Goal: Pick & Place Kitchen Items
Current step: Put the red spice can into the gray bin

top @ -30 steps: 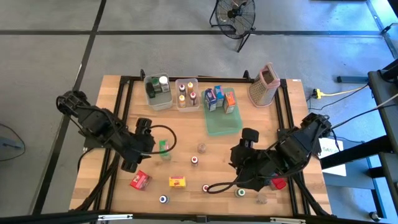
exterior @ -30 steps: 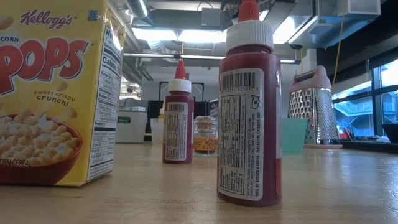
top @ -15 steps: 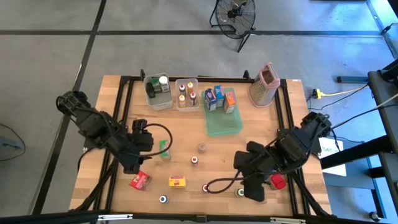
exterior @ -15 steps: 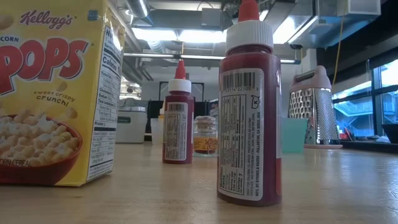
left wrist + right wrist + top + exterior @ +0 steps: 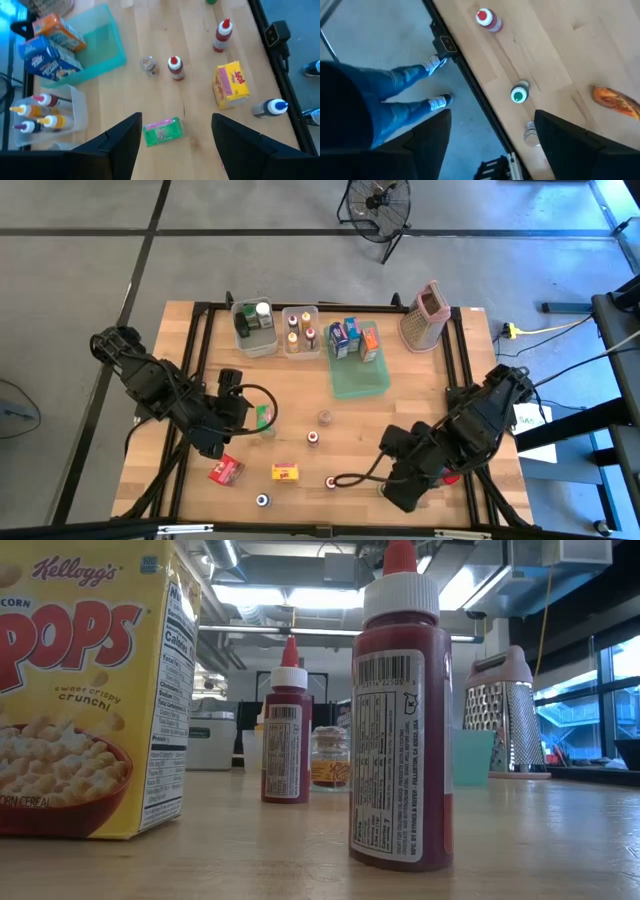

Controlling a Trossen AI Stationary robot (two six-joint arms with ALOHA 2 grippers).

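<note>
Green-capped jar (image 5: pixel 519 94) near table edge (image 5: pixel 470 82)

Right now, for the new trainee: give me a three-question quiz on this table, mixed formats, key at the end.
1. True or false: the box grater stands inside the green tray.
2. Multiple choice: in its wrist view, the left gripper has between its open fingers a
A. yellow carton
B. green packet
C. blue-capped bottle
3. Fill in: in the right wrist view, the bottle nearest the right gripper along the table edge is a small one with a ____ cap.

Key:
1. False; it stands on the bare table beside the tray.
2. B, the green packet.
3. Green; the green-capped bottle.
</note>
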